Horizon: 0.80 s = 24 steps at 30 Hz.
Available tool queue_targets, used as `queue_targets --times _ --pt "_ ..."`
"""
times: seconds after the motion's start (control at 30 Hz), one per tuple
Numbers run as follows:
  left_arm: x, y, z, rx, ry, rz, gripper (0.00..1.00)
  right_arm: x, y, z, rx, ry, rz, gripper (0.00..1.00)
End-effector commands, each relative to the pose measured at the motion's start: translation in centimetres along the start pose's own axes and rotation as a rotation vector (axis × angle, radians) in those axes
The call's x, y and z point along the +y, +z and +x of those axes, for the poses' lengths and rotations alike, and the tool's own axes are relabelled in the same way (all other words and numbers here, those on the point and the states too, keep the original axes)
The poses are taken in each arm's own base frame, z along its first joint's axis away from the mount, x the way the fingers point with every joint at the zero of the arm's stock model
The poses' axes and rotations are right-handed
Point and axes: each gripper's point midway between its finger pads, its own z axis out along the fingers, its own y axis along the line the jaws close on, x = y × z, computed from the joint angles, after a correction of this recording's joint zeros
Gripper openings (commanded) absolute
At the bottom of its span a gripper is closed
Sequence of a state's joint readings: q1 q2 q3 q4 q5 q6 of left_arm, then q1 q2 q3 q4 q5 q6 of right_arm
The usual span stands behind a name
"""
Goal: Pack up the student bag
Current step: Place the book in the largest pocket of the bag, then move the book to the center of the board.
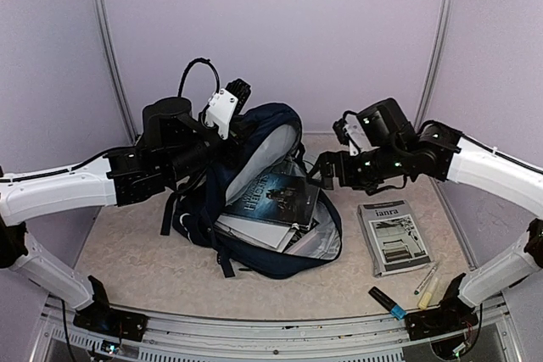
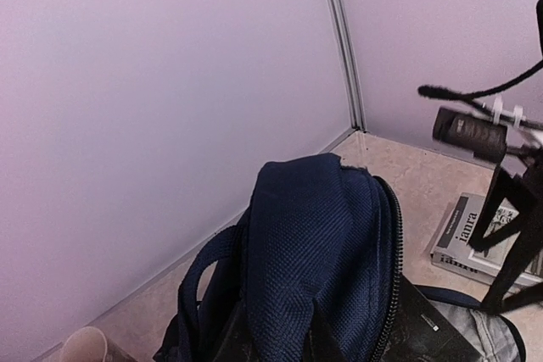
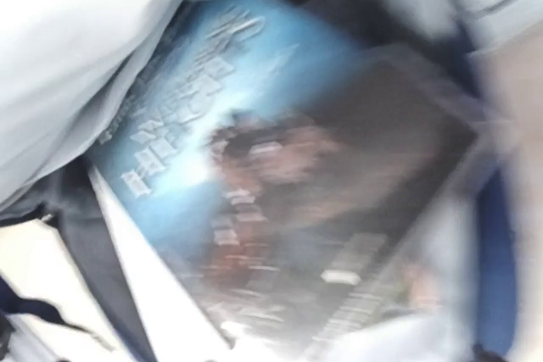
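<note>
The left hand (image 1: 240, 123) grasps the student bag (image 1: 254, 262); its wrist view clearly shows the right hand (image 2: 481, 277) released.

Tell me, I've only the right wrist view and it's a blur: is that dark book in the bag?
Observer: Yes. From above, the book lies in the open mouth of the bag, on other books.
Operator: Anything left outside?
Observer: A grey book and markers, right of the bag.
Operator: And the left gripper?
Observer: The left gripper is shut on the bag's top flap, holding it up.
</note>
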<state>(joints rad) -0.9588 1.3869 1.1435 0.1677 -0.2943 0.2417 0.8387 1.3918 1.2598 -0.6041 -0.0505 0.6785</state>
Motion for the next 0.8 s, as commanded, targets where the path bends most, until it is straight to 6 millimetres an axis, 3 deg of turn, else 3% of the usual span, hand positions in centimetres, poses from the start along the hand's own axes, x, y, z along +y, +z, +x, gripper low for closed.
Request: queue_targets --times 0.0,0.23,0.33,0.5,0.63,0.7,0.77 --pt "2.3 -1.7 -3.4 -0.112 -0.044 -0.065 0.0 -8.6 -4.0 0.9 -0.016 0.073 0.232 1.0" --pt "1.7 -1.8 -3.1 -0.105 -0.04 -0.046 0.0 -20.7 -8.1 4.6 -0.147 0.307 0.437 1.0" --pt "1.1 -1.9 -3.2 -0.106 -0.03 -0.034 0.0 -24.9 -7.9 7.1 -0.162 0.402 0.475 1.0" --pt "0.4 -1.7 -3.4 -0.107 -0.024 -0.013 0.0 -28.0 -4.8 9.5 -0.121 0.536 0.347 1.0" --pt "-0.3 -1.6 -3.2 -0.106 -0.021 0.008 0.0 -30.4 -3.9 10.8 -0.054 0.523 0.435 1.0" --pt "-0.5 -1.3 -2.9 -0.101 -0.02 0.015 0.0 -30.6 -3.4 10.7 -0.055 0.508 0.424 0.97" --pt "-0.9 -1.0 -2.4 -0.092 -0.009 0.022 0.0 -29.6 -2.2 10.4 -0.058 0.504 0.33 0.88"
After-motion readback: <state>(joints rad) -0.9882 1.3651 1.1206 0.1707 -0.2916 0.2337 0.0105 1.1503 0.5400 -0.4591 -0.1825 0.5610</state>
